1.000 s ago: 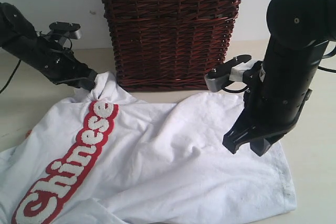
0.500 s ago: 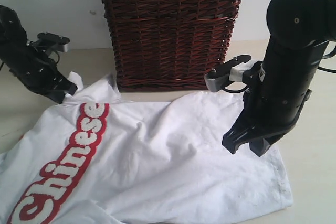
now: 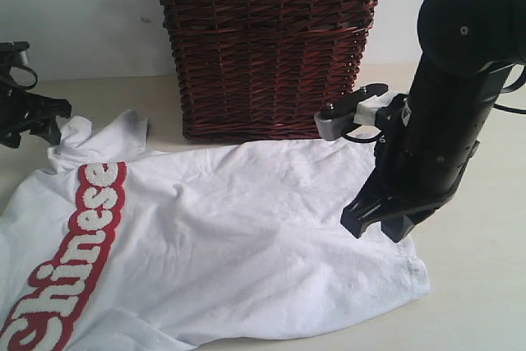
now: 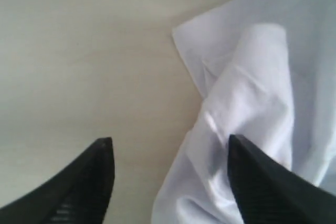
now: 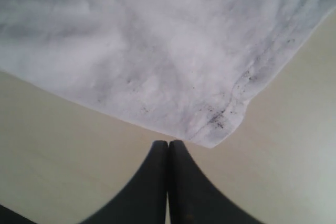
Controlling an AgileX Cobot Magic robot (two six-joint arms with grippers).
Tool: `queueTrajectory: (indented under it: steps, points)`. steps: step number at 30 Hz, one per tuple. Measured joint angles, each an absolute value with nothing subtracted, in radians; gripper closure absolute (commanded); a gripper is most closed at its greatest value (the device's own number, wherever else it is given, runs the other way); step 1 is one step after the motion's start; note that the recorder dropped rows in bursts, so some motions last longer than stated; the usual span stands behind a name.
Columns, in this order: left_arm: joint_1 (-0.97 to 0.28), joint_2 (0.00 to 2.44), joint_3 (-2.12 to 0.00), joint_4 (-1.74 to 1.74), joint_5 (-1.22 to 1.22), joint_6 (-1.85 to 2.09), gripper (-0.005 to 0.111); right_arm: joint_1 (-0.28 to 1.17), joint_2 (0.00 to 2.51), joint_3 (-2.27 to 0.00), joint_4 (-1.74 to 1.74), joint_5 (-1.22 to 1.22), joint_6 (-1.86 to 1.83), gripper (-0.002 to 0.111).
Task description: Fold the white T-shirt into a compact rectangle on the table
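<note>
The white T-shirt (image 3: 238,236) lay unfolded and rumpled on the pale bench (image 3: 477,285), stretching from the left claw (image 4: 169,145) to the right claw (image 5: 168,145). Its fuzzy white lettering (image 3: 78,240), on a red band, ran nearer the left claw. A bunched sleeve (image 3: 90,133) lay just beside that claw. A dark-speckled hem corner (image 5: 223,119) lay just ahead of the right claw.

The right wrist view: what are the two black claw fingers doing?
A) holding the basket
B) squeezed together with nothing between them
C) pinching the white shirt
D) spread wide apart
B: the right gripper has its fingers pressed flat together over the table, and the white T-shirt lies beyond their tips, not between them.
</note>
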State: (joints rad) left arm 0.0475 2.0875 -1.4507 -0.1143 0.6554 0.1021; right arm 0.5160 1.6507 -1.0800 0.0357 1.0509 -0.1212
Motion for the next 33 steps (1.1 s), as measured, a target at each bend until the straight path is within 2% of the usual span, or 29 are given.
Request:
queueTrajectory:
  steps: [4, 5, 6, 7, 8, 9, 12, 18, 25, 33]
  points:
    - [0.047, 2.019, -1.451, -0.252, 0.604, 0.252, 0.045, 0.516, 1.651, -1.080, 0.051, 1.048, -0.124, 0.108]
    - [0.047, 2.016, -1.451, -0.320, 0.603, 0.301, 0.050, 0.516, 1.651, -1.080, 0.053, 1.048, -0.124, 0.108]
    - [0.047, 2.011, -1.451, -0.480, 0.619, 0.443, 0.069, 0.516, 1.651, -1.080, 0.053, 1.048, -0.124, 0.108]
    - [0.043, 2.011, -1.451, -0.674, 0.670, 0.637, 0.079, 0.516, 1.651, -1.080, 0.055, 1.048, -0.125, 0.108]
    - [0.037, 2.011, -1.451, -0.741, 0.689, 0.726, 0.104, 0.516, 1.651, -1.080, 0.055, 1.048, -0.125, 0.108]
    - [0.012, 2.020, -1.451, -0.851, 0.709, 0.838, 0.106, 0.516, 1.651, -1.080, 0.055, 1.048, -0.125, 0.108]
    - [-0.053, 2.056, -1.453, -0.827, 0.670, 0.884, 0.107, 0.516, 1.651, -1.080, 0.055, 1.048, -0.125, 0.108]
    - [-0.138, 2.209, -1.557, -0.195, 0.568, 0.388, 0.107, 0.516, 1.651, -1.080, 0.055, 1.048, -0.125, 0.108]
    - [-0.174, 2.318, -1.697, -0.114, 0.559, 0.306, 0.107, 0.516, 1.651, -1.080, 0.055, 1.048, -0.125, 0.108]
    - [-0.221, 2.415, -1.838, -0.116, 0.656, 0.342, 0.107, 0.516, 1.651, -1.080, 0.057, 1.048, -0.125, 0.108]
